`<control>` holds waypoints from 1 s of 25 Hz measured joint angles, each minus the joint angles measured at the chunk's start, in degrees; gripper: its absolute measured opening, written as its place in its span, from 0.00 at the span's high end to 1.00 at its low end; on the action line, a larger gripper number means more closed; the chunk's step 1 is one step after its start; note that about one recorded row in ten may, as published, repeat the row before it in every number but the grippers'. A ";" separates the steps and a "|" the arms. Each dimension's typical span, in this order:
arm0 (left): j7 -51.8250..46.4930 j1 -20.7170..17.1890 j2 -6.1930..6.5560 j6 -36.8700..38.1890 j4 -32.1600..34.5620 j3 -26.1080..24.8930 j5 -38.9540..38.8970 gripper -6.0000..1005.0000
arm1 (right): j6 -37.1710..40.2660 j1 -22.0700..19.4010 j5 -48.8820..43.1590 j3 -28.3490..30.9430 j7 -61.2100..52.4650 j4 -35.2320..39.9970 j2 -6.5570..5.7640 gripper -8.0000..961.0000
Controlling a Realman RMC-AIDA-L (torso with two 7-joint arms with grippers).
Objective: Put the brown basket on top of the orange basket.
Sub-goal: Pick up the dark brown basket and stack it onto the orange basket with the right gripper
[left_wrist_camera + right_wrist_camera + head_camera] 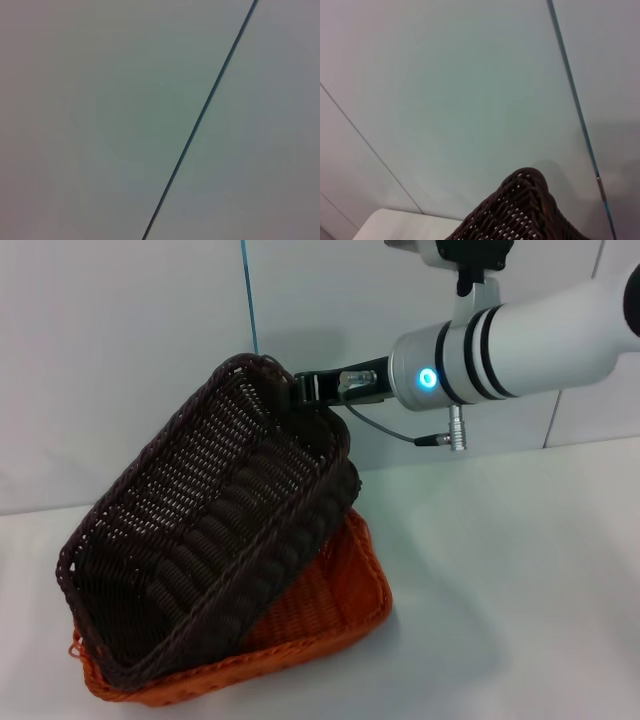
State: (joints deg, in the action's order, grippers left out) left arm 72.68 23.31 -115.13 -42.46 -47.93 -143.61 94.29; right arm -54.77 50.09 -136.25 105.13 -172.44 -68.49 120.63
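No readable text or labels.

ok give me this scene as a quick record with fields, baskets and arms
brown basket: tilted, far end raised, near end low in the orange basket
orange basket: flat on the white table, under the brown one
right gripper: shut on the brown basket's raised rim
left gripper: not in view
task state: brown basket not yet resting level

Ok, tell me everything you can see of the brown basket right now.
The brown basket is rectangular, dark woven wicker with open-weave sides and a braided rim. It is steeply tilted: its low end rests in the orange basket, its high corner raised toward the wall. The right gripper is shut on that top rim. It looks empty.
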 joint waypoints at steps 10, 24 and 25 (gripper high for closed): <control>0.01 0.49 0.00 0.00 0.13 0.92 0.58 0.21 | 3.87 0.70 1.94 -1.28 0.08 1.51 -0.22 0.80; 0.01 0.52 -0.02 0.05 0.12 2.40 2.64 0.21 | 7.83 -1.39 7.92 -9.28 0.09 4.35 -0.09 0.80; 0.01 0.55 -0.05 0.03 0.12 2.40 3.08 0.21 | 8.50 -2.22 8.82 -10.61 0.09 4.59 -0.06 0.80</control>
State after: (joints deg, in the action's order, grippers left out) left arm 72.69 23.86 -115.18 -42.42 -47.81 -141.21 97.37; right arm -46.26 47.86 -127.43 94.51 -172.35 -63.90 120.57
